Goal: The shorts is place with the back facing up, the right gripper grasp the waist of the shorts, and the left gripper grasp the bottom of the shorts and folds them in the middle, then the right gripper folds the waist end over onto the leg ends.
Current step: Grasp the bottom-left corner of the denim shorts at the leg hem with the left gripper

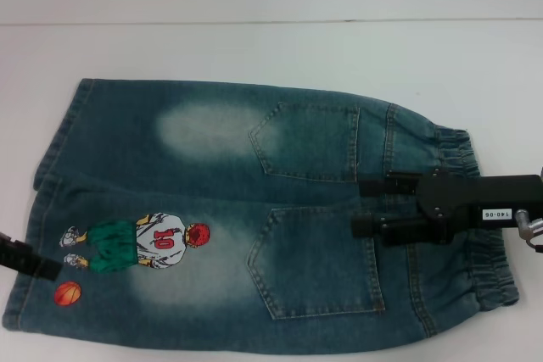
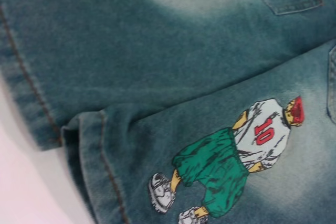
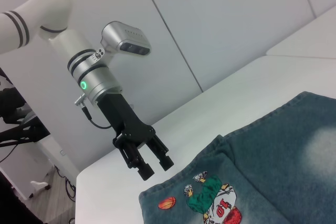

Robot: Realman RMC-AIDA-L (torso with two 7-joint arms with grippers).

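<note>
Inspected left to right. Left gripper found hovering just above the leg ends, beside the orange basketball print; fingers wide apart, nothing between them, no contact with cloth evident. Only a black edge of it visible in the head view, at the hem of the near leg.

Shorts found spread flat on the white table, back up, both pointed pockets and the number 10 print showing. Long axis lying across the table from left to right: hems pointing toward the robot's left, waist toward its right. Far leg overlapped slightly by the near leg along the centre seam. Hem stitching seen up close in the left wrist view, flat and undisturbed.

Right gripper found well above the cloth just inside the waist, between the two pockets, fingers pointing left. Fingers set apart, one over the other in the head view; no denim seen pinched between them. No contact with the fabric.

Progress judged early: no fold made, no lift visible, neither end gripped. Outstanding, by judgement: closing on waist and hems, folding lengthwise along the middle, then carrying the waist end over onto the leg ends.
</note>
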